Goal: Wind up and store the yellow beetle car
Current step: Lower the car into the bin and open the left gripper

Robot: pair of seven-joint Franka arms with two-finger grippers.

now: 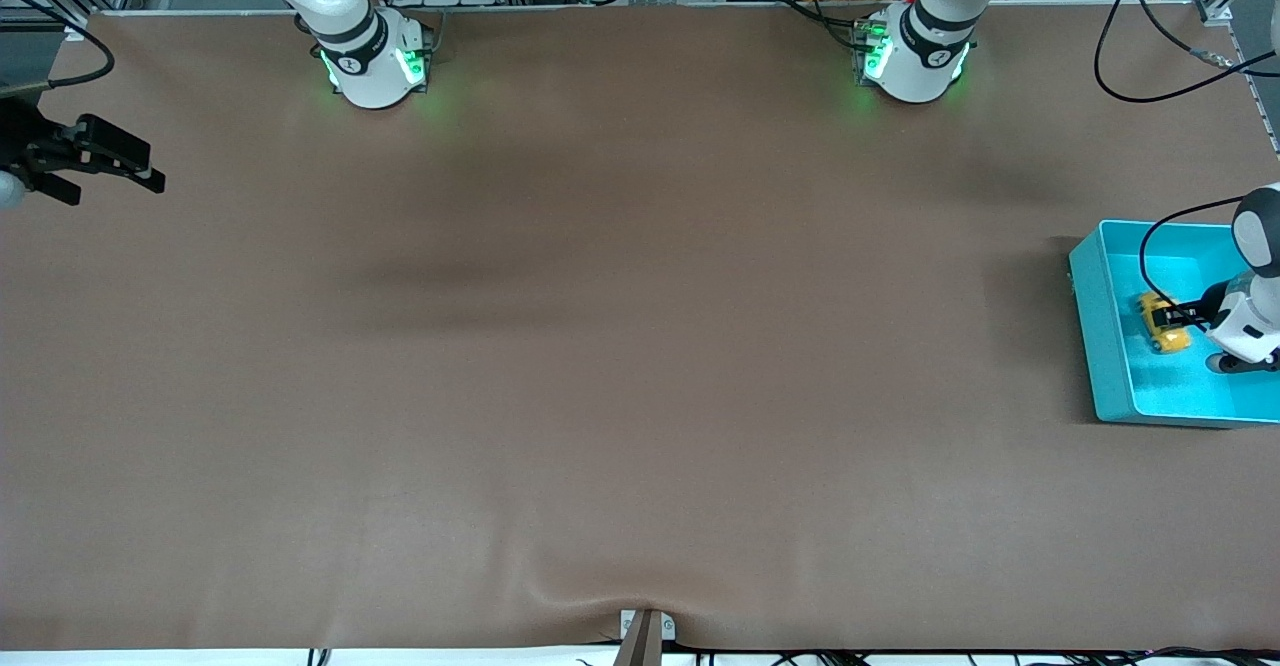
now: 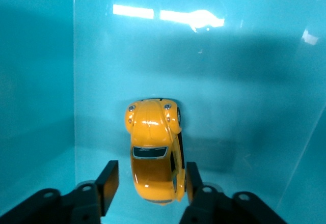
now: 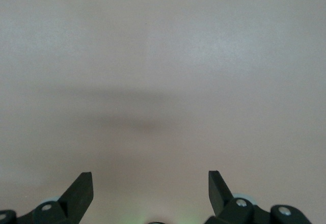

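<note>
A brown mat covers the table (image 1: 600, 346), with both arm bases along its farther edge. In the front view a teal bin (image 1: 1100, 346) sits at the left arm's end of the table, and the car (image 1: 1165, 324) lies on the bin floor. The left gripper (image 1: 1180, 318) reaches down into the bin at the car. The right gripper (image 1: 120, 161) waits over the mat's other end, well apart from the bin.

In the left wrist view the car (image 2: 154, 150) rests on the bin floor (image 2: 244, 107), its long axis running straight out from the left gripper (image 2: 150, 183), tail between the fingers (image 2: 108, 186). The fingers are spread, with a clear gap on one side; the car looks released, so a straight lift out of the bin is what remains.

In the right wrist view the right gripper (image 3: 150, 188) has its fingers (image 3: 81, 188) spread wide over bare mat, holding nothing.
</note>
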